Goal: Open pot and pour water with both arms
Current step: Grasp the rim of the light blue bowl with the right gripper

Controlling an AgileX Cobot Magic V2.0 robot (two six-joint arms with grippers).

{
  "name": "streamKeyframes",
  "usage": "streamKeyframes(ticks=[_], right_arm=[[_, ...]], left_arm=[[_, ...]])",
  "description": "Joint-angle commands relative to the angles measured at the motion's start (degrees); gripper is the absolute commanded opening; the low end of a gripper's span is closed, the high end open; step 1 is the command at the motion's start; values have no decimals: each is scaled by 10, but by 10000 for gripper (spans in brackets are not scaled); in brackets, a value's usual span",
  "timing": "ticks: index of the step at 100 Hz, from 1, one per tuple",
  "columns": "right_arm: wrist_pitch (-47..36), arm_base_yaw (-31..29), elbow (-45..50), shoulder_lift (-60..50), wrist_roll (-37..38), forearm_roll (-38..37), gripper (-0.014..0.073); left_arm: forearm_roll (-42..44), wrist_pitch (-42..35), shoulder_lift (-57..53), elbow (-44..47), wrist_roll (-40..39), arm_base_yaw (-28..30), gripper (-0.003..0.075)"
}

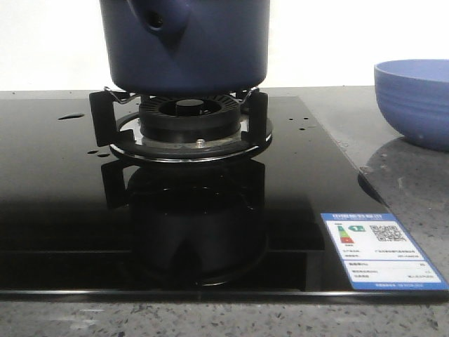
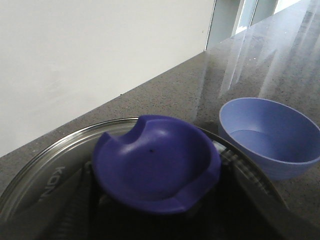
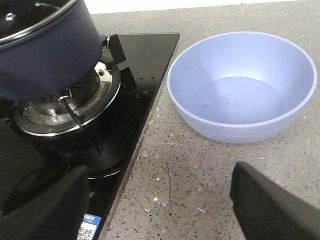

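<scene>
On the black burner grate [image 1: 189, 119] near the surface's back edge sat the dark navy round pot [image 1: 186, 45]. Left fingers [image 2: 75, 200] clamped the blue knob [image 2: 155, 165] of its glass lid [image 2: 45, 170]; right fingers [image 3: 270, 205] stood apart near the periwinkle ribbed bowl [image 3: 242, 90].

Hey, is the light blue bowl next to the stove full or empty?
Nearly empty: in the right wrist view the bowl holds only a few small drops on its bare bottom, and it stands upright on the counter.
</scene>
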Motion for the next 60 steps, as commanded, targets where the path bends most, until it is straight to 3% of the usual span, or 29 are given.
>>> streamKeyframes(ticks=[1,26,50,60], right_arm=[[-34,1,-20,9,-6,12,528],[-34,1,-20,9,-6,12,528],[-34,1,-20,9,-6,12,528],[-34,1,-20,9,-6,12,528]], left_arm=[[-31,0,-13,-20,2,-8,444],[-40,-5,-8,-20,2,-8,433],[-49,4,-8,-28,2,-8,298],[-49,11,-8,-38,2,-8,291]])
